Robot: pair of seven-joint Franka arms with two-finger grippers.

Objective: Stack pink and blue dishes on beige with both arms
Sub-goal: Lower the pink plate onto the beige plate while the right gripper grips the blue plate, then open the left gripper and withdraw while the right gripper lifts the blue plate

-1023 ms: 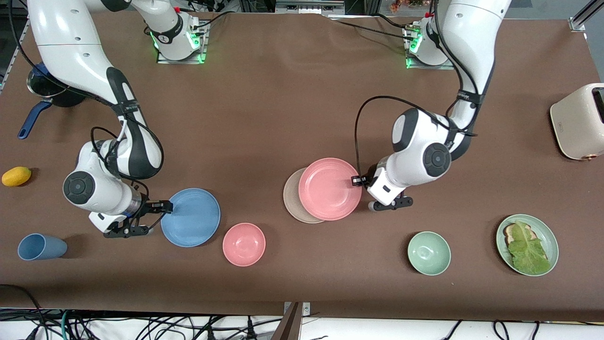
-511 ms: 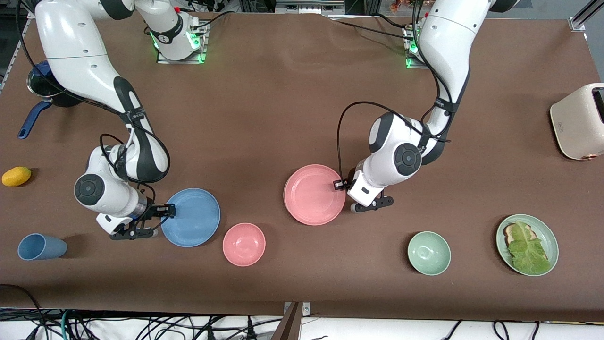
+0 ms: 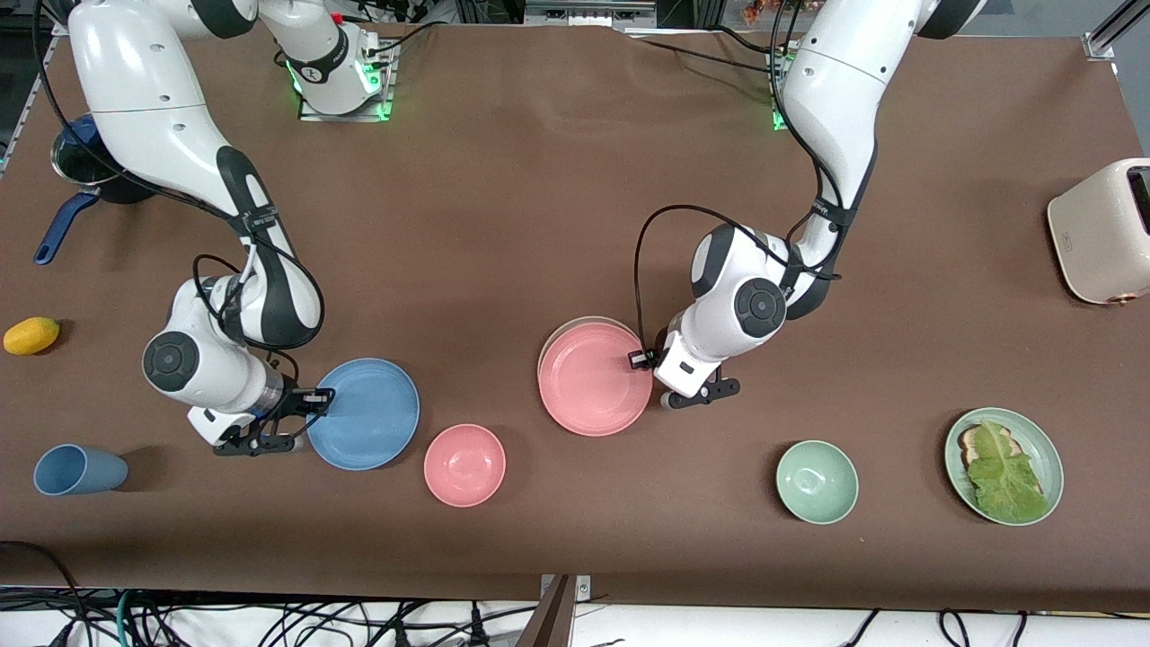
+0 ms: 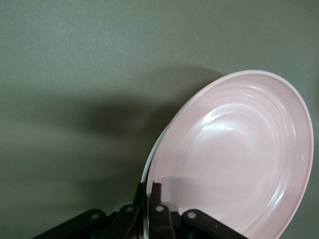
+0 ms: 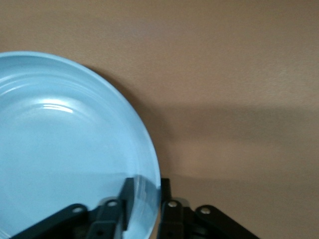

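The pink plate (image 3: 588, 382) hangs tilted over the beige plate (image 3: 582, 322), covering nearly all of it; only a thin beige sliver shows at the rim farthest from the front camera. My left gripper (image 3: 640, 359) is shut on the pink plate's rim at the edge toward the left arm's end. In the left wrist view the pink plate (image 4: 234, 159) fills the space past my left gripper (image 4: 150, 191). The blue plate (image 3: 368, 415) lies flat on the table. My right gripper (image 3: 319, 395) is open, its fingers astride the blue plate's (image 5: 65, 159) rim (image 5: 147, 191).
A pink bowl (image 3: 464, 465) sits beside the blue plate, nearer the front camera. A green bowl (image 3: 816, 482), a green plate with toast and lettuce (image 3: 961, 467) and a beige toaster (image 3: 1101, 231) stand toward the left arm's end. A blue cup (image 3: 79, 470), a yellow fruit (image 3: 31, 335) and a dark pot (image 3: 85, 175) are toward the right arm's end.
My left arm carried the pink plate toward the right arm's end until it covered the beige plate, then lowered it. My right gripper slid onto the blue plate's rim; the blue plate stayed put.
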